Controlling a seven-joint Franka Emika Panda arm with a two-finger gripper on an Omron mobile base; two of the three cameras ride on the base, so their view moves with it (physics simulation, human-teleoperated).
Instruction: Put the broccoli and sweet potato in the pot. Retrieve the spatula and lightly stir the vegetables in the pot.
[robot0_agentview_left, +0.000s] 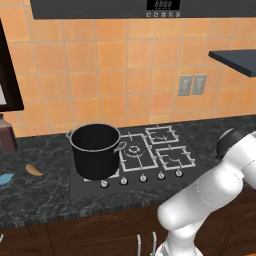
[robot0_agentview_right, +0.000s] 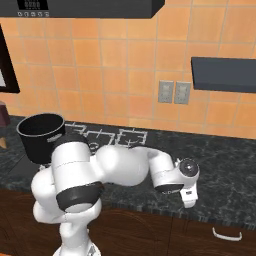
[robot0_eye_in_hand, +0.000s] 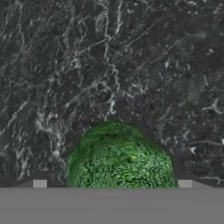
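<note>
Broccoli (robot0_eye_in_hand: 120, 159), a small lumpy bright-green piece, is sitting right at the bottom middle of my hand view, just ahead of the gripper (robot0_eye_in_hand: 112, 185) and between its two small pale grey finger tips (robot0_eye_in_hand: 40, 183), which are flanking it wide apart. I cannot tell whether the tips are touching it or clamping it, so I am not calling this a grasp. Around the vegetable I am seeing dark speckled stone counter (robot0_eye_in_hand: 109, 65).

From the right base view I am watching the white arm reaching out to its right and bending down at the wrist over the counter's front edge, to the right of the black gas hob (robot0_agentview_right: 107, 135).

On the left base view the tall black cylindrical stockpot with a shiny rim (robot0_agentview_left: 95, 150) is standing on the hob's front-left burner, well apart from the hand. Left of it, the small orange-brown tapered sweet potato (robot0_agentview_left: 34, 170) is lying on the counter, and a bit of the light blue spatula (robot0_agentview_left: 5, 178) is showing at the picture's left edge, near the tuber.
</note>
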